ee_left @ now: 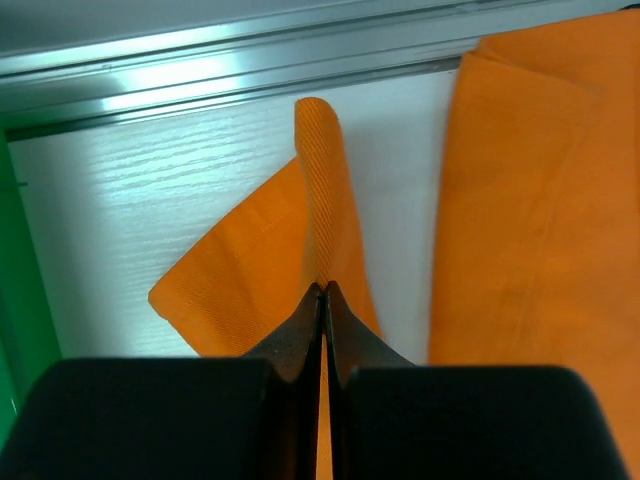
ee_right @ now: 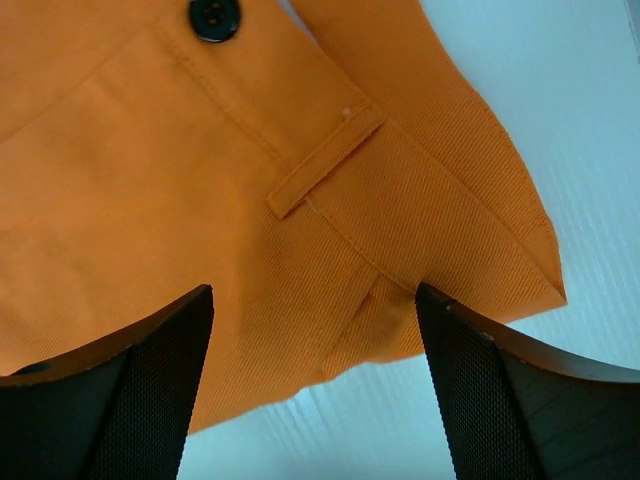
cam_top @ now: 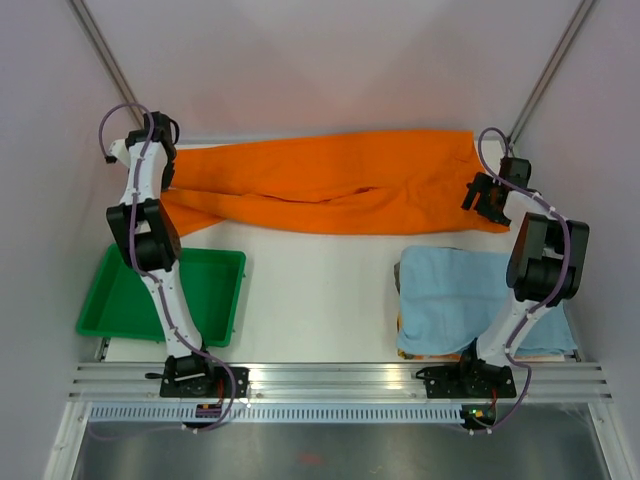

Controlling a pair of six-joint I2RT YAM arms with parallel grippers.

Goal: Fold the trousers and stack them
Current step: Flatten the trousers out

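Note:
The orange trousers (cam_top: 330,180) lie spread across the back of the table, waist to the right and both legs running left. My left gripper (cam_top: 167,185) is at the leg ends. In the left wrist view it (ee_left: 323,287) is shut on a raised ridge of the trousers (ee_left: 320,190), with the other leg flat to the right. My right gripper (cam_top: 487,197) hangs over the waist's near corner. In the right wrist view it (ee_right: 315,300) stands open above the waistband, with a belt loop (ee_right: 325,165) and a dark button (ee_right: 213,18) in sight and nothing between its fingers.
A green tray (cam_top: 110,305) sits at the near left under the left arm. A light blue cloth (cam_top: 460,290) lies at the near right beside the right arm. An aluminium rail (cam_top: 340,378) runs along the front edge. White walls close in the back and sides.

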